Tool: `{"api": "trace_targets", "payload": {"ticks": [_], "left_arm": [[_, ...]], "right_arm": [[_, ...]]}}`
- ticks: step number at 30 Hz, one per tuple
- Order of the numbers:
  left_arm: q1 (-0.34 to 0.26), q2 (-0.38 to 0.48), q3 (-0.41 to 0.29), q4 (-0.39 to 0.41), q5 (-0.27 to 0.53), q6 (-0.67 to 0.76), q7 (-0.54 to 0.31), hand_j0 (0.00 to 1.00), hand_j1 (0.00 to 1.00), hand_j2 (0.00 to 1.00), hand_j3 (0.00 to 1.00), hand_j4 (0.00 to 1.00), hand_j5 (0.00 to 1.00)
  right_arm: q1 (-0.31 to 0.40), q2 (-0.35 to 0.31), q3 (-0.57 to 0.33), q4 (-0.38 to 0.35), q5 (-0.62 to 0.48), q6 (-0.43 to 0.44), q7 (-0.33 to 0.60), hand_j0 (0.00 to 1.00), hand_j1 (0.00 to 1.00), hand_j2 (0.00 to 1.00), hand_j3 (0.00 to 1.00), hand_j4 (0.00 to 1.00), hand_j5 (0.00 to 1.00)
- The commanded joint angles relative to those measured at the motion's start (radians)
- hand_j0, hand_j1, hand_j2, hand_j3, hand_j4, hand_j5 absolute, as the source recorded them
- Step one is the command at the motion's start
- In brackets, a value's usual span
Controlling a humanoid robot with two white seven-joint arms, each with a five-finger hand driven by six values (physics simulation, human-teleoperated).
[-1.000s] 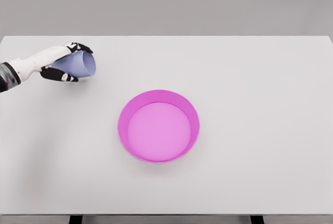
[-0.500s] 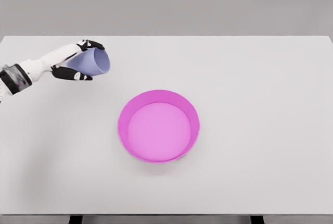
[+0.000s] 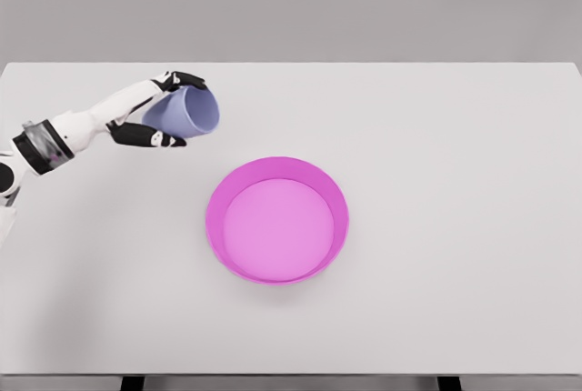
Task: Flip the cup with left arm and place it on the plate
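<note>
A pale blue-violet cup (image 3: 185, 111) hangs above the white table, tipped on its side with its open mouth facing right. My left hand (image 3: 167, 109) is shut on it, black-tipped fingers over its top and the thumb under its lower side. The arm comes in from the left edge. A round magenta plate (image 3: 277, 219) with a raised rim lies flat in the middle of the table, below and to the right of the cup, apart from it. The right arm does not show.
The white table (image 3: 455, 182) spans the whole view, with its far edge against a grey wall and its front edge near the bottom of the picture.
My left hand has carried the cup to the right, toward the plate, and the arm has stretched further into the picture. The plate has not moved.
</note>
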Motion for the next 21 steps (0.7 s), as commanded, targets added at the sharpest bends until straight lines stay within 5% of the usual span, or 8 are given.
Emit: {"api": "trace_targets", "payload": {"ticks": [1,21], "left_arm": [[0.000,-0.011,-0.007,-0.016,0.034,0.001,0.002,0.68,0.68,0.68,0.68,0.68,0.68],[0.054,-0.034,-0.067,-0.209,0.096,0.001,0.002,0.70,0.70,0.70,0.70,0.70,0.70]], "right_arm": [[0.000,0.000,0.000,0.000,0.000,0.000,0.000,1.00,1.00,1.00,1.00,1.00,1.00],[0.000,0.000,0.000,0.000,0.000,0.000,0.000,1.00,1.00,1.00,1.00,1.00,1.00]]}}
